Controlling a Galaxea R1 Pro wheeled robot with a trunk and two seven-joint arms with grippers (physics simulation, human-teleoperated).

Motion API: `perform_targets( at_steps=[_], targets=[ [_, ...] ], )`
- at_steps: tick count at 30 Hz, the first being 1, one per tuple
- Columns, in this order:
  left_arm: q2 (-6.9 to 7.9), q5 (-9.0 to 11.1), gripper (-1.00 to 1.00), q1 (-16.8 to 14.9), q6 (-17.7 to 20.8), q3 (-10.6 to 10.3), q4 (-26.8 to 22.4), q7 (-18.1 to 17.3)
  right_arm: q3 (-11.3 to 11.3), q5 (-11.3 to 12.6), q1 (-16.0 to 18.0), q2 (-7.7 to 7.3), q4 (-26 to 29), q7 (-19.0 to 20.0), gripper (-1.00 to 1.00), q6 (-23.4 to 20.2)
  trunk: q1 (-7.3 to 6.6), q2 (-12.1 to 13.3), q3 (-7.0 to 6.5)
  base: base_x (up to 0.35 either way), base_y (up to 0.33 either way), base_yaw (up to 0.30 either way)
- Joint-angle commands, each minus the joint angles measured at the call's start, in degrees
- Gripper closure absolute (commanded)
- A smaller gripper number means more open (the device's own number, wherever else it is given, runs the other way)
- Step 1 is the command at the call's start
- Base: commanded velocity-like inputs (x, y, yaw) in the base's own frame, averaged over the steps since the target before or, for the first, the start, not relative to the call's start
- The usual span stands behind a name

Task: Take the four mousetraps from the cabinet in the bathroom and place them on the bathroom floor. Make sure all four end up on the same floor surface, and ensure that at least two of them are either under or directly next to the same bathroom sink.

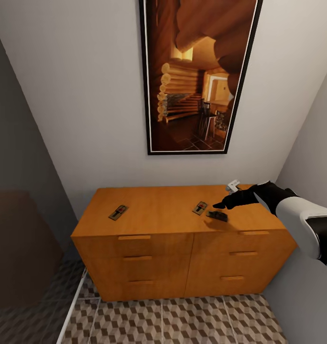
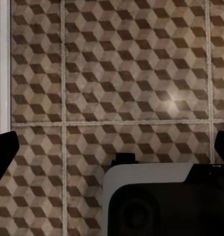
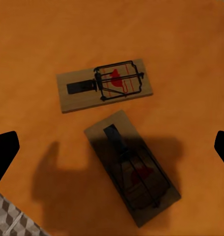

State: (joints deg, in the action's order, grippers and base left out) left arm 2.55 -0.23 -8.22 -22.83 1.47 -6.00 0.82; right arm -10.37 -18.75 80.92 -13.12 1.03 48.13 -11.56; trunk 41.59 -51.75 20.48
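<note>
Three mousetraps lie on the flat top of the cabinet (image 1: pixel 182 224) in the head view: one (image 1: pixel 118 212) alone toward its left end, and a pair well apart from it toward the right, a lit trap (image 1: pixel 200 208) just beside a shadowed trap (image 1: pixel 216 216). A small pale thing (image 1: pixel 233 184) shows near the back right corner; it is part of the right gripper's wrist, not the fourth trap. The right gripper (image 1: pixel 220 205) hovers over the pair, its dark fingers pointing down at the shadowed one. Above hangs a framed picture (image 1: pixel 198 76), and the patterned bathroom floor (image 1: pixel 182 320) runs along the cabinet's foot.

From the left wrist view, the left gripper (image 2: pixel 114 147) hangs over bare cube-patterned tiles, its black fingertips (image 2: pixel 4 152) far apart at the frame's edges, so it is spread wide and carries nothing.

From the right wrist view, the two traps lie close together without touching, the shadowed one (image 3: pixel 134 169) angled to the lit one (image 3: pixel 104 85). The claw's tips (image 3: pixel 3 155) stand wide either side, spread and gripping nothing.

The step in hand looks like the pick of the shadowed trap. Next the claw must drop straight down, straddle the thin board and close, without nudging its neighbour.
</note>
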Motion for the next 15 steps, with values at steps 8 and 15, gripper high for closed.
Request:
perform_targets(
  at_steps=[8, 15],
  targets=[
    [-0.01, 0.0, -1.0, 0.0, -0.2, 0.1, 0.0, 0.1, -0.4, 0.5, 0.0, -0.16, 0.1, 0.1, -1.0, -0.5, 0.0, 0.0, 0.07, 0.0, 0.0, 0.0],
    [-0.01, 0.0, -1.0, 0.0, -0.2, 0.1, 0.0, 0.1, -0.4, 0.5, -0.1, -0.18, 0.1, -0.2, -1.0, -0.5, 0.0, 0.0, 0.07, 0.0, 0.0, 0.0]
  ],
)
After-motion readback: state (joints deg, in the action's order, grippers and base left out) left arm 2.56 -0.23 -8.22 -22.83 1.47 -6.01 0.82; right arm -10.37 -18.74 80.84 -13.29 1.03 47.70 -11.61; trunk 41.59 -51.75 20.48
